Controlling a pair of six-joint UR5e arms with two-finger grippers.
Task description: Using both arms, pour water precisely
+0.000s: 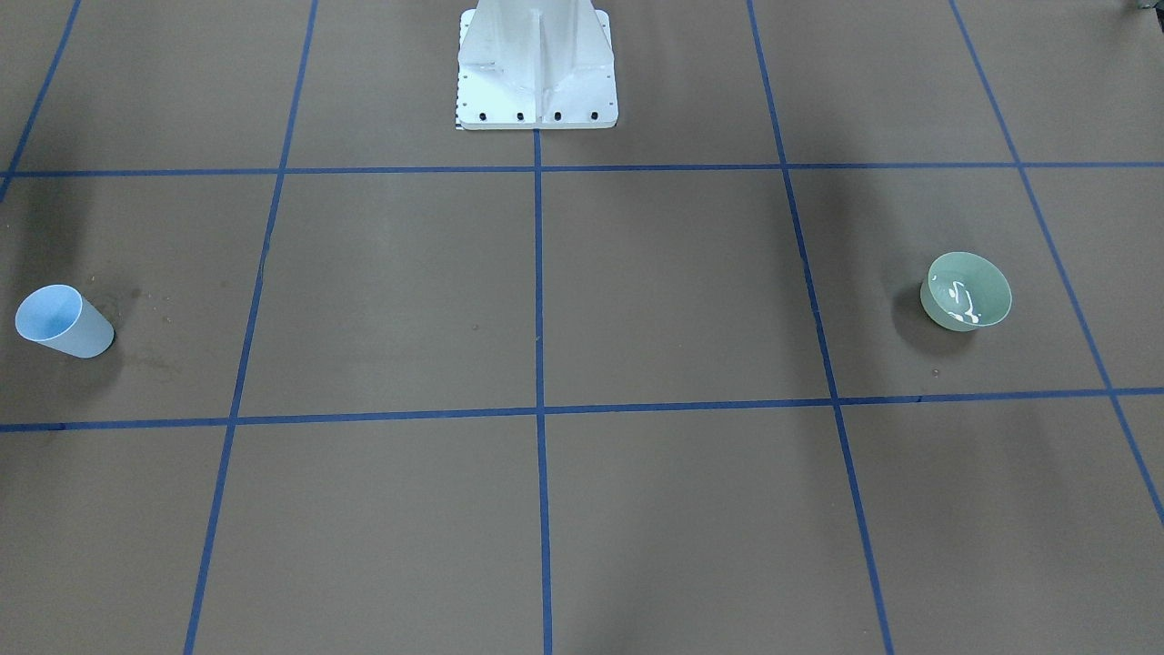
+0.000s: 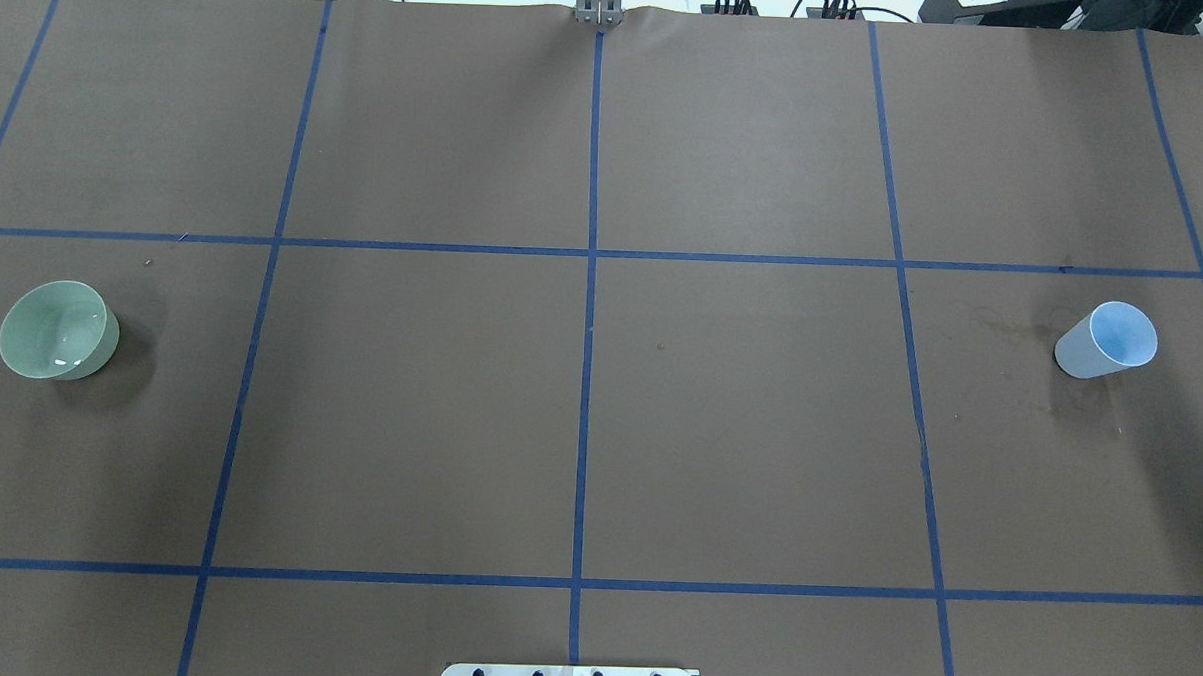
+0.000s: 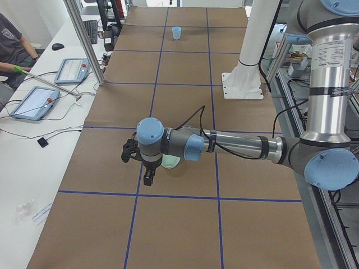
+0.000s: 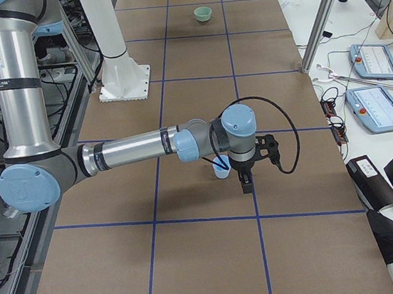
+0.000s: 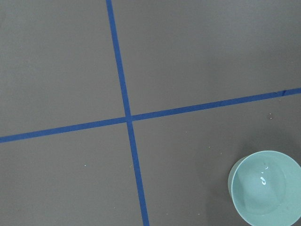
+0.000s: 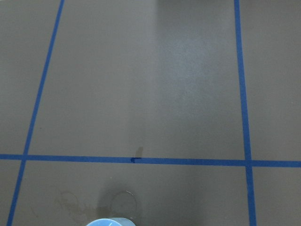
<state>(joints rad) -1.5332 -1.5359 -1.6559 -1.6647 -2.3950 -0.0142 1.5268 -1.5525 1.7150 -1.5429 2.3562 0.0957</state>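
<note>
A pale green bowl [image 1: 966, 291] stands on the brown table on my left side [image 2: 58, 329]. The water [image 1: 962, 305] shows as whitish glints inside it, also in the left wrist view [image 5: 263, 179]. A pale blue cup [image 1: 64, 320] stands on my right side [image 2: 1107, 341], its rim at the bottom of the right wrist view [image 6: 110, 222]. My left arm [image 3: 241, 147] reaches high over the table, its gripper [image 3: 147, 180] pointing down beside the bowl [image 3: 170, 162]. My right arm [image 4: 132, 150] holds its gripper [image 4: 245, 184] beside the cup [image 4: 220, 165]. I cannot tell whether either gripper is open or shut.
The white pedestal [image 1: 536, 68] is bolted at the robot's side of the table. Blue tape lines [image 2: 586, 378] mark a grid. Side tables hold tablets [image 3: 33, 101] and pendants [image 4: 378, 107]. An operator [image 3: 11, 45] sits at the left end. Faint stains [image 6: 70, 202] lie near the cup.
</note>
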